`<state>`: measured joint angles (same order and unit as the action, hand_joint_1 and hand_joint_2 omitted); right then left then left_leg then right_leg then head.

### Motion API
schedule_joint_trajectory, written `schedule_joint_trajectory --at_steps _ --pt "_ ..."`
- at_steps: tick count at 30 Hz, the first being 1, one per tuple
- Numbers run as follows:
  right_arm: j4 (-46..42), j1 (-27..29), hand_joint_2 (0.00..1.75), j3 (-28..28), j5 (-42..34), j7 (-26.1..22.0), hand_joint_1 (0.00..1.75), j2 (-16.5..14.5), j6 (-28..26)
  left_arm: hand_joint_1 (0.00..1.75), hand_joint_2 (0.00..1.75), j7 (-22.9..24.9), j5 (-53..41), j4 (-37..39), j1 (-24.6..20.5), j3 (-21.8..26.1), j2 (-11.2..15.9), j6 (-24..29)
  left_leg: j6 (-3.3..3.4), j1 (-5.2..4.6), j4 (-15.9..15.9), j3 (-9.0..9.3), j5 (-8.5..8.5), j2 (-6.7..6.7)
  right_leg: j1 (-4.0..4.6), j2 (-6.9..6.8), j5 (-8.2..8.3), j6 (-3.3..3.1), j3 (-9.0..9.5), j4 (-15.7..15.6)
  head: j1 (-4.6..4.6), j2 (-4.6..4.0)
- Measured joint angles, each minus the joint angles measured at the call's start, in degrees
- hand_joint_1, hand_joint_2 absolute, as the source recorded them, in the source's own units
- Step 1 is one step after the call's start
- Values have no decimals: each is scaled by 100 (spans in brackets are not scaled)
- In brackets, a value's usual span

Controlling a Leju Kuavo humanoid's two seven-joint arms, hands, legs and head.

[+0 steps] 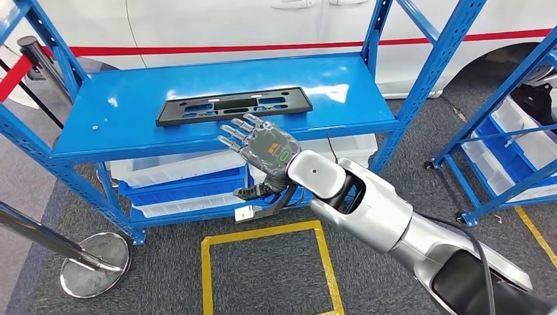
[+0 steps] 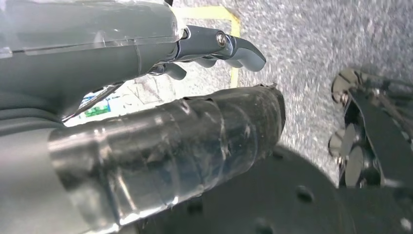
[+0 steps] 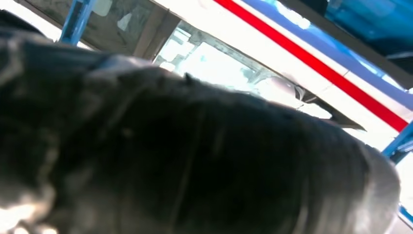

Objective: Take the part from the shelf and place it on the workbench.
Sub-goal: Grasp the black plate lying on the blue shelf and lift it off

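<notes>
Black slotted plastic panel on the blue shelf looks light, stiff and flat, best pinched along its near edge by the empty, spread-fingered right hand.

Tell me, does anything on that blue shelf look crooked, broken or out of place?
Nothing stands out. The black part lies flat on the blue shelf, slightly skewed to the shelf's front edge, with no damage visible. The right hand hovers at that front edge with fingers spread, not touching the part.
</notes>
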<state>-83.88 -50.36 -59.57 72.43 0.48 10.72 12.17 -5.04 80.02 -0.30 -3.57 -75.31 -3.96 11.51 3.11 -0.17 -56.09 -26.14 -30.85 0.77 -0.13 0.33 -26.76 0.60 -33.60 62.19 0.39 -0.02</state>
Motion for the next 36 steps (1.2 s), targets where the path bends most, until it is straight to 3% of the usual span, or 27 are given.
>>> schedule_joint_trajectory --at_steps 2,4,6,7,9,11,12,15,16,18,20,21,22,23,26,27,28,30,32,36 --pt "14 -33 0 -13 -4 0 0 4 2 0 0 8 0 4 6 -1 8 29 20 20 33 81 -11 0 -19 0 -170 25 -345 503 1 0" --pt "28 -44 0 -27 -7 0 0 7 3 0 0 10 0 8 13 -1 17 32 13 33 36 117 -48 4 -48 -2 -329 54 -804 1094 0 0" --pt "45 -38 0 -52 -9 -1 0 8 3 0 0 10 0 8 21 -1 20 31 -15 51 36 183 -112 17 -82 -3 -234 81 -1100 1307 -1 0" --pt "54 -37 0 -66 -10 -1 0 10 2 0 0 10 0 8 27 -2 20 31 -38 67 37 245 -163 29 -99 -5 -83 93 -1143 1178 -1 0" --pt "73 -33 0 -85 -10 -1 0 31 2 0 0 13 0 8 43 -4 20 37 -100 103 37 409 -311 52 -132 -21 423 113 -1057 500 1 0" --pt "106 -20 0 -100 -14 -1 0 71 6 0 0 28 1 9 49 -5 21 60 -199 122 26 536 -466 56 -105 -28 765 87 -983 -22 -21 0" --pt "114 -13 0 -111 -17 -4 0 75 7 0 0 42 1 10 42 -5 21 77 -251 131 45 571 -523 50 -80 -27 818 48 -986 -108 -29 0" --pt "109 -43 0 -131 -33 -4 0 81 7 0 0 75 2 12 -1 -10 23 108 -379 152 -56 593 -441 26 -38 -19 635 -128 -878 -124 -32 0" --pt "111 -56 0 -131 -40 -1 0 92 8 0 0 81 2 12 -12 -15 25 109 -408 154 -312 473 -349 12 -46 -19 582 -176 -783 -170 -34 0" --pt "121 -44 0 -141 -55 -8 0 97 13 0 0 89 2 11 -27 -26 27 109 -447 161 -1062 6 -328 -21 -64 -22 491 -229 -562 -298 -37 0" --pt "134 -18 0 -169 -63 -17 0 97 29 0 0 87 2 11 -25 -39 27 123 -464 160 -1572 -506 -685 -31 -61 -23 395 -250 -348 -383 -36 0" --pt "138 -13 0 -181 -65 -19 0 97 40 0 0 79 2 12 -17 -52 27 136 -462 156 -1629 -697 -867 -32 -57 -18 339 -253 -248 -406 -36 0" --pt "138 -14 0 -187 -69 -19 0 97 52 0 0 62 2 13 -8 -71 28 150 -449 150 -1548 -828 -931 -33 -53 -11 280 -253 -156 -416 -36 0" --pt "137 -17 0 -187 -73 -17 0 97 68 0 0 36 2 13 3 -93 30 159 -422 140 -1331 -898 -798 -33 -46 -5 218 -249 -69 -419 -36 0" --pt "130 -17 0 -191 -81 -8 0 102 109 0 0 -43 2 26 32 -133 59 170 -274 74 -412 -944 321 -40 -21 6 53 -205 114 -404 -34 0" --pt "125 -18 0 -196 -83 -4 0 104 116 0 0 -56 2 33 30 -137 69 175 -236 49 -254 -944 575 -40 -17 12 10 -172 133 -393 -34 0" --pt "119 -23 0 -201 -86 -1 0 106 121 0 0 -67 2 39 27 -140 78 181 -216 31 -194 -945 684 -36 -17 19 -21 -140 141 -390 -34 0" --pt "89 -48 0 -207 -92 1 0 106 125 0 0 -91 2 38 18 -145 76 187 -245 32 -172 -919 717 -28 -9 17 -43 -128 144 -385 -32 0" --pt "57 -74 0 -207 -95 2 0 106 129 0 0 -109 2 38 14 -148 76 178 -264 35 -149 -910 725 -18 -4 1 -46 -148 159 -397 -30 0" --pt "27 -97 0 -207 -107 0 0 106 155 0 0 -117 2 39 -12 -149 78 128 -221 17 -153 -909 689 -7 -14 -16 -71 -137 203 -465 -30 0"
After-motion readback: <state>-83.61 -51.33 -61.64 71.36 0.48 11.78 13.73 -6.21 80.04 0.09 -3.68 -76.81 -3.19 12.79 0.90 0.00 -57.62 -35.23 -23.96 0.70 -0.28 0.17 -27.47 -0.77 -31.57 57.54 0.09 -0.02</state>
